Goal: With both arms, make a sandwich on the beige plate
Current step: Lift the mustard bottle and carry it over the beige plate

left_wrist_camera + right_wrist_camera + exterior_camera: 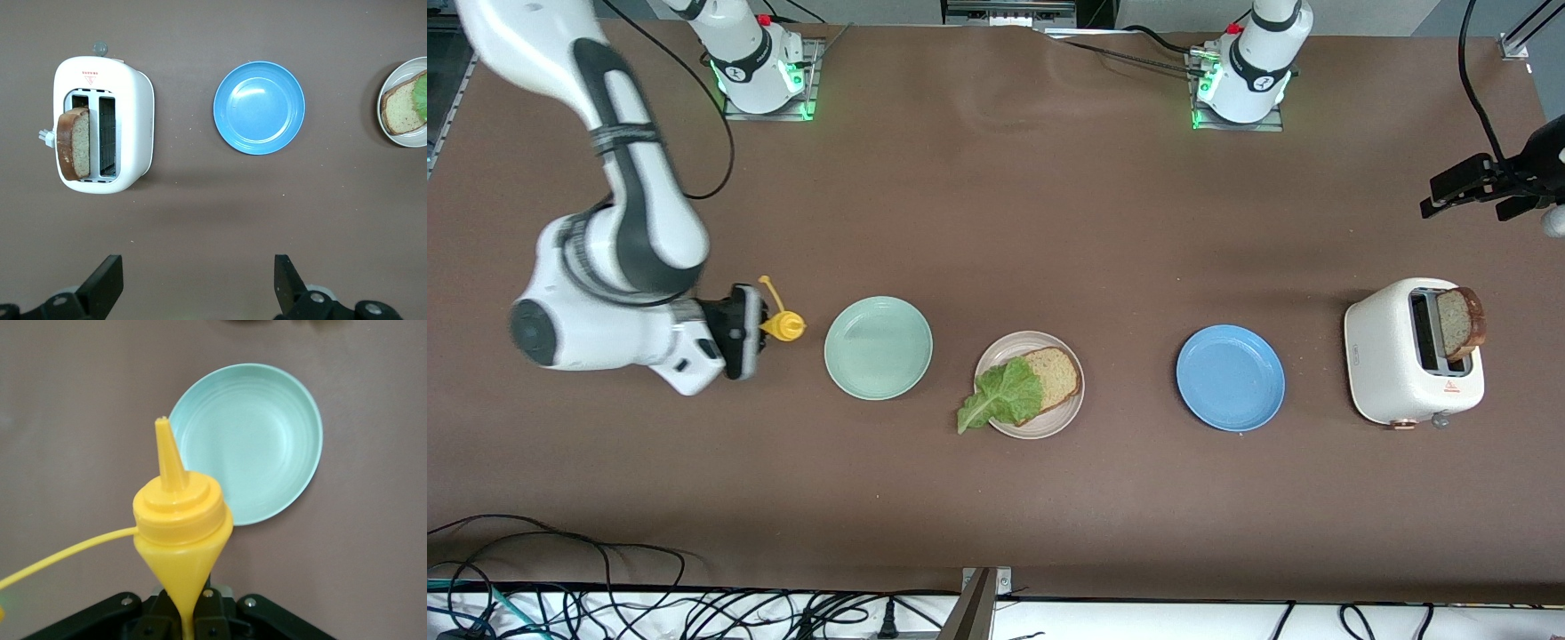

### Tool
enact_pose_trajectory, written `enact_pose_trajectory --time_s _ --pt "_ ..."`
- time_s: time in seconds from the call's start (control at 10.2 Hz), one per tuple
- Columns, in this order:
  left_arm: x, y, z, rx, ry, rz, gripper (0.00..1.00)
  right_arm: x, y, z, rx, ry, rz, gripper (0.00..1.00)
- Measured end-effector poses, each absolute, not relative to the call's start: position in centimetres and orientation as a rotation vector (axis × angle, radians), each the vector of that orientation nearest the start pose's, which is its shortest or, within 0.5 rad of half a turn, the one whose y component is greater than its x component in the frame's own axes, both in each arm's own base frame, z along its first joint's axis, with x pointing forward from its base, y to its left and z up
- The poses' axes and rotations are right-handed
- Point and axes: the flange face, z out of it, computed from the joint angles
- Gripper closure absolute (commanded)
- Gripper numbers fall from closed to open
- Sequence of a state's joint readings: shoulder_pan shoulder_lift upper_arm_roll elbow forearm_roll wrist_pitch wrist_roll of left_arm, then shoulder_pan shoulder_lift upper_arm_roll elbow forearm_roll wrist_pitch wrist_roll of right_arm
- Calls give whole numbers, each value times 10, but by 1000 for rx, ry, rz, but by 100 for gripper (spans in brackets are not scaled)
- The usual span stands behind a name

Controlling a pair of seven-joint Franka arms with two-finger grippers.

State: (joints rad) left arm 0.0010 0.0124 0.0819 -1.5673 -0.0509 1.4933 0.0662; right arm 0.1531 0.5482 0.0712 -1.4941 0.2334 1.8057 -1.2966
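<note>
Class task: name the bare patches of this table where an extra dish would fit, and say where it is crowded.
Free: the brown table from the plates up to the arm bases; the strip nearer the camera. Crowded: the right gripper, shut on a yellow squeeze bottle, beside the mint-green plate.

A robotics lab: two arm bases (760, 62) bolted onto a brown table (996, 196), loose cables (605, 596) along its edge.

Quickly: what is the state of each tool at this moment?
Left tool: open, holding nothing, over the table near the toaster.
Right tool: closed on the yellow squeeze bottle.
</note>
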Motion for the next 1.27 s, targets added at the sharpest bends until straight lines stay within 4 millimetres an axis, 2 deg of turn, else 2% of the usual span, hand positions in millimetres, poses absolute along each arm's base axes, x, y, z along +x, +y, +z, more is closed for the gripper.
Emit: enact_pose_trajectory --time_s 0.1,0.29,0.59,0.78,0.98,1.08,1.27 --pt "549 40 612 -3195 -25 132 0 657 194 341 -2157 -1885 143 100" --pt "550 40 610 -3194 -25 132 0 664 248 334 -2238 -1951 193 100" --pt "551 42 610 -3195 -33 132 0 666 314 320 -2419 -2068 286 100" --pt "551 45 610 -3198 -40 132 0 660 347 308 -2493 -2201 371 100" --pt "551 48 609 -3199 -50 132 0 648 390 313 -2586 -2357 434 100" --pt "551 49 609 -3202 -54 132 0 633 418 316 -2669 -2397 435 100" --pt "551 49 608 -3209 -56 134 0 610 459 322 -2867 -2471 338 100"
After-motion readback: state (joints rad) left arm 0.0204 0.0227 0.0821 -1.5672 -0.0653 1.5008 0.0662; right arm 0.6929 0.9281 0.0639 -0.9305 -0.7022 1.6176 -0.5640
